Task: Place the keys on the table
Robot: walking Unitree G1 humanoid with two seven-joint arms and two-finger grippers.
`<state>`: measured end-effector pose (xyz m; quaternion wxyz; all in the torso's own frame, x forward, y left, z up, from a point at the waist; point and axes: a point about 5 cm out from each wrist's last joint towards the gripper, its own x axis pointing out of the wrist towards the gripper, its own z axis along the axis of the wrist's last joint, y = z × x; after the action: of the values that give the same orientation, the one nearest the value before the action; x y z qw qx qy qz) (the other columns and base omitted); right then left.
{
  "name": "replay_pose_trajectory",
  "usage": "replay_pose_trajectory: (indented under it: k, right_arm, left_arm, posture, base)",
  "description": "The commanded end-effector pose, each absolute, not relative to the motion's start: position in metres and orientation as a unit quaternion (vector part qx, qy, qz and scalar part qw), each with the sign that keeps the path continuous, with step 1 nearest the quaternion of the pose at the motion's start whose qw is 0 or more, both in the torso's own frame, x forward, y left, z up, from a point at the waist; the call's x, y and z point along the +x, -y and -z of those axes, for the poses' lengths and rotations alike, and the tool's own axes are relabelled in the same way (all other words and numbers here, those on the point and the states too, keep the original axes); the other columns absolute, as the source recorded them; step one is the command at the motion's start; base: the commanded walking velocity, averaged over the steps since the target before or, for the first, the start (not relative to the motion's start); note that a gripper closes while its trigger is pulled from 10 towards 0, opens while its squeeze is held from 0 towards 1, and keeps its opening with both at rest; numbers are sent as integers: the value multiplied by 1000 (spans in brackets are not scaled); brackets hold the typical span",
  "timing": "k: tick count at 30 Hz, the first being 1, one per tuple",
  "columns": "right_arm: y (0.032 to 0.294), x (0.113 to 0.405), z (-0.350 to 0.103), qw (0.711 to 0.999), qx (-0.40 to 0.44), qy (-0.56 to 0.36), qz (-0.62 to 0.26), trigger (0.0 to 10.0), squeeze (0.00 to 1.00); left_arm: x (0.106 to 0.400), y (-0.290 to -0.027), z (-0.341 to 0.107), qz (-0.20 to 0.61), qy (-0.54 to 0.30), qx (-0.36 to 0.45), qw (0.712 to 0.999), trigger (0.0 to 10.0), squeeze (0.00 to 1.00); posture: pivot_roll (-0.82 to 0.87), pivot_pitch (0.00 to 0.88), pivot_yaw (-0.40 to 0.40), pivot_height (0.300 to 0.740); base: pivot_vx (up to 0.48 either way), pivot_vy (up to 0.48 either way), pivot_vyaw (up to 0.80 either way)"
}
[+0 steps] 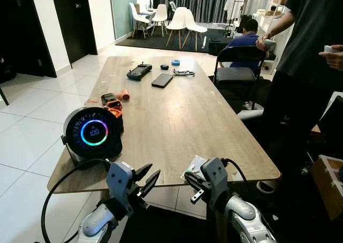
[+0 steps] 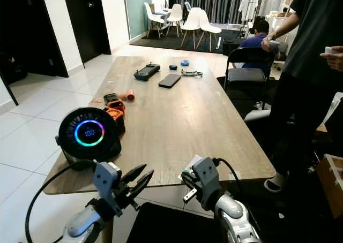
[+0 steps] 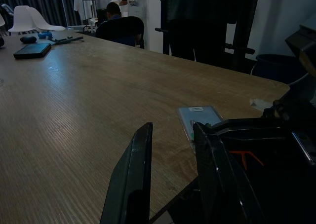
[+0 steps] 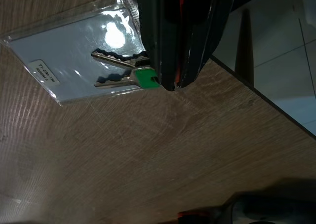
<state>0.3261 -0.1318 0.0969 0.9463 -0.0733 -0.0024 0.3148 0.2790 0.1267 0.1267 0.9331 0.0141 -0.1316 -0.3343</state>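
The keys [image 4: 123, 68] sit inside a clear plastic bag [image 4: 74, 56] lying flat on the wooden table [image 1: 177, 114], at its near edge. The right gripper [image 4: 170, 83] is closed on the bag's edge, fingers pressed together just beside the green key head. The left gripper [image 1: 144, 181] hovers near the same table edge, fingers spread apart and holding nothing. A round speaker [image 1: 92, 131] with a lit ring stands near the left corner. A person [image 1: 305, 55] stands beside the table.

White tiled floor [image 1: 32, 120], white chairs [image 1: 179, 23] before grey curtains [image 1: 206, 2], dark doors [image 1: 72, 18].
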Motion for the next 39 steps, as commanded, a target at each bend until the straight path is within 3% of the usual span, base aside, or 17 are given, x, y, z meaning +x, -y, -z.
replay_pose_trajectory:
  k: [1, 6, 10, 12, 14, 15, 16, 17, 18, 25, 39]
  right_arm:
    - [133, 324, -97, 947, -67, 6, -314, 0, 0]
    - [134, 326, -100, 949, -56, 11, -309, 0, 0]
    - [136, 331, -110, 957, 0, 25, -289, 0, 0]
    - [142, 338, -122, 962, 73, 39, -260, 275, 0]
    - [146, 343, -131, 960, 123, 53, -247, 3412, 0]
    - [147, 343, -134, 959, 132, 56, -246, 3412, 0]
    - [149, 345, -139, 956, 151, 66, -244, 8588, 0]
    - [149, 345, -143, 953, 164, 72, -243, 8588, 0]
    - [150, 346, -146, 952, 173, 78, -241, 10000, 0]
    - [149, 346, -154, 946, 194, 90, -243, 10000, 0]
    - [91, 320, -159, 901, 141, 65, -404, 10000, 0]
  left_arm:
    - [279, -131, -126, 336, 126, 24, 933, 10000, 0]
    - [279, -131, -126, 335, 126, 25, 933, 10000, 0]
    - [279, -131, -127, 333, 127, 23, 934, 10000, 0]
    - [280, -132, -128, 329, 129, 18, 935, 10000, 0]
    - [281, -132, -129, 328, 129, 15, 936, 10000, 0]
    - [281, -132, -129, 328, 130, 15, 936, 10000, 0]
    - [282, -132, -129, 327, 130, 13, 936, 10000, 0]
    - [282, -132, -130, 326, 131, 12, 936, 10000, 0]
    - [282, -133, -130, 326, 131, 11, 936, 10000, 0]
    - [283, -135, -130, 318, 132, 10, 939, 10000, 0]
    - [293, -162, -126, 254, 115, 39, 960, 10000, 0]
  posture:
    - [44, 111, -20, 740]
    - [45, 111, -20, 740]
    - [45, 111, -20, 740]
    - [47, 108, -19, 740]
    - [47, 106, -18, 740]
    - [47, 106, -18, 740]
    - [47, 106, -18, 740]
    - [47, 106, -18, 740]
    - [48, 100, -18, 740]
    - [48, 92, -17, 740]
    - [46, 69, -15, 740]
  base:
    - [0, 0, 0]
    - [0, 0, 0]
    - [0, 0, 0]
    - [0, 0, 0]
    - [0, 0, 0]
    - [0, 0, 0]
    - [0, 0, 0]
    - [0, 0, 0]
    - [0, 0, 0]
    - [0, 0, 0]
    - [0, 0, 0]
